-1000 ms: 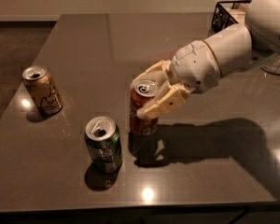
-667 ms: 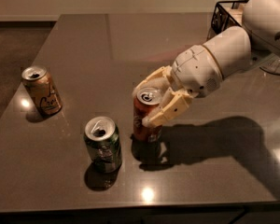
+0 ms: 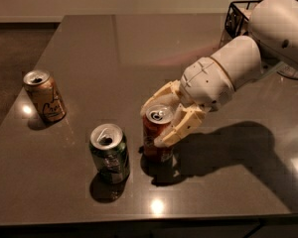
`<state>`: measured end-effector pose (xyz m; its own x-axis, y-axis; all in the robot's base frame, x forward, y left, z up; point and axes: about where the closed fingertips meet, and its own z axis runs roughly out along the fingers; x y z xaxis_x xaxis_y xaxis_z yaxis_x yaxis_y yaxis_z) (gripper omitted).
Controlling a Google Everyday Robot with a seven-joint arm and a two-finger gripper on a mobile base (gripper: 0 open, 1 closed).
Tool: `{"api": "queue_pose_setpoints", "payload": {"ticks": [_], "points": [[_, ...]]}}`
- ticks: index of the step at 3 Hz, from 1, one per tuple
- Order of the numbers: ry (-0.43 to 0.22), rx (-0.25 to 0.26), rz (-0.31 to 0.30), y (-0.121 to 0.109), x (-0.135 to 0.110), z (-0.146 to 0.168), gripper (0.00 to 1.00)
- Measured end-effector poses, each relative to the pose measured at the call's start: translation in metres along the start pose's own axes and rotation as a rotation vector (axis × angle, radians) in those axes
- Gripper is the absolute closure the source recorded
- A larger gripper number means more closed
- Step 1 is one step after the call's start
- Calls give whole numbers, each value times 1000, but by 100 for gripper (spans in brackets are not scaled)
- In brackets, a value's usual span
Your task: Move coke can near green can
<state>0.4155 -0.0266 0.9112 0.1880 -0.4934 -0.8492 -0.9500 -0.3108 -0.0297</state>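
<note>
The coke can is red-orange with a silver top and stands upright on the dark table, just right of the green can. A narrow gap separates the two cans. My gripper comes in from the right and its two cream fingers sit on either side of the coke can's upper half, opening to let it go. The green can stands upright and free, with its opened top showing.
A tan-gold can with script lettering stands at the left, well apart from the others. A black wire basket sits at the back right behind my arm. The table's front edge runs just below the cans.
My gripper has come down and slightly toward the front with the coke can, and the can's base now rests on the table beside the green can.
</note>
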Motion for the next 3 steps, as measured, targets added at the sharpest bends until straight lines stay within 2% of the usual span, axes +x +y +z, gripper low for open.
{"api": "queue_pose_setpoints", "payload": {"ticks": [1,3], "points": [[8,-17,-6,3,2,6,60],[8,-12,-10,0,0,9,14]]}}
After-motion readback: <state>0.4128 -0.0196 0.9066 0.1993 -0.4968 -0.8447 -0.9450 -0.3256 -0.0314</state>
